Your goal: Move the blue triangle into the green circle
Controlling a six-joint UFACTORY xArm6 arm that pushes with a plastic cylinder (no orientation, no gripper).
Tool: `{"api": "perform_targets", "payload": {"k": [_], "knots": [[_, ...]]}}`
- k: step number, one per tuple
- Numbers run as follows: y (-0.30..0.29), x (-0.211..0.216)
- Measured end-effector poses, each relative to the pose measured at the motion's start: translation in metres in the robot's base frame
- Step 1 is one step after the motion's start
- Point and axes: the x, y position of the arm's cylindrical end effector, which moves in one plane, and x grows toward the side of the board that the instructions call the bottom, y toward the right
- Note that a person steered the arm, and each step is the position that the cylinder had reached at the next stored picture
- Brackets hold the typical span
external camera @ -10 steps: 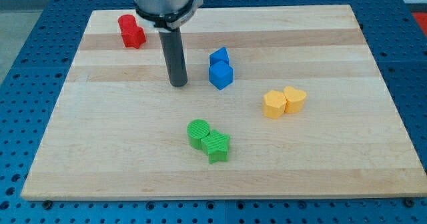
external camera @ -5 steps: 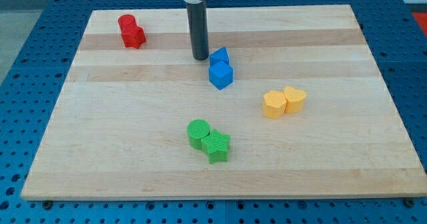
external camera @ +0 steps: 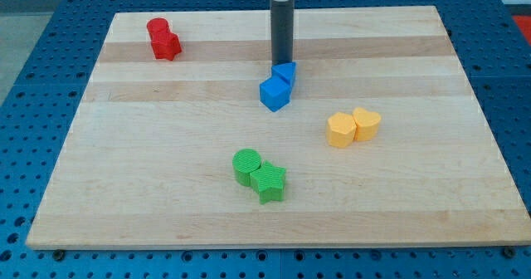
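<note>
The blue triangle (external camera: pixel 286 72) lies near the board's middle, touching a blue cube (external camera: pixel 274 94) just below and to its left. My tip (external camera: pixel 282 64) is right at the triangle's top edge, touching it or nearly so. The green circle (external camera: pixel 246 164) sits lower down towards the view's bottom, with a green star (external camera: pixel 270 183) against its lower right side.
Two red blocks (external camera: pixel 163 38) sit together at the view's top left. Two yellow blocks sit side by side at the right, one (external camera: pixel 341 130) left of the other (external camera: pixel 367 123). The wooden board (external camera: pixel 124 171) lies on a blue perforated table.
My tip has swung from left of the blue blocks, up and right, to just above the blue triangle. The triangle has shifted a little to the right.
</note>
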Motion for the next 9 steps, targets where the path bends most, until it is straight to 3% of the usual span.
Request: {"api": "perform_targets", "payload": {"k": [2, 4, 9], "knots": [[0.033, -0.018], [0.031, -0.021], [0.008, 0.02]]}}
